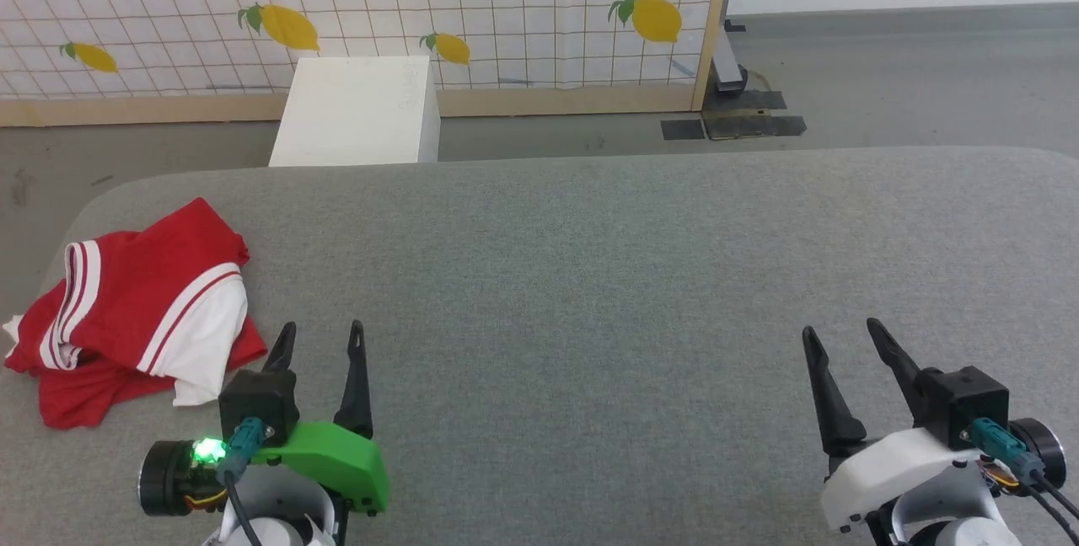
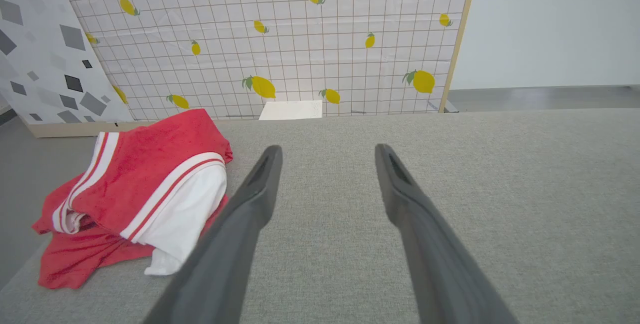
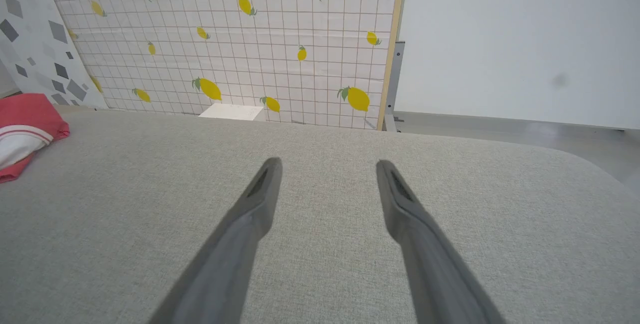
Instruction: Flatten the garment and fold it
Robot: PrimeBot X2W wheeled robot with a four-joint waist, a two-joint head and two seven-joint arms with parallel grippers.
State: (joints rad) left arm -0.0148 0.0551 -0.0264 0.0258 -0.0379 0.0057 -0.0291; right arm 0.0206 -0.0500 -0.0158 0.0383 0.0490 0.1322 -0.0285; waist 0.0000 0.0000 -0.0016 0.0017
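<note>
Plainly, in the head view the garment lies crumpled in a heap at the left end of the bench, near its rounded corner, with a white sleeve and its striped trim uppermost. The left tool hovers just beside the heap, on its right, fingers spread and holding nothing. The right tool sits well apart at the far right over bare bench, likewise spread and empty. Beyond the bench stand a white box and a lemon-print screen. The left wrist view looks along the spread fingers and adds what the head view flattens: a red layer draped over the white sleeve, with a lower red layer spilling out towards the bench's edge. The right wrist view catches a corner of the garment at its left margin and shows a wide bare stretch of bench, which looks like the natural place to spread the cloth. Nothing is flattened yet, so the step in hand seems to be the first reach. It would go best if the left tool pinched a single outer edge, such as the striped hem, rather than the bulk, and drew it towards the middle, away from the edge, where the right tool could take a second corner.
</note>
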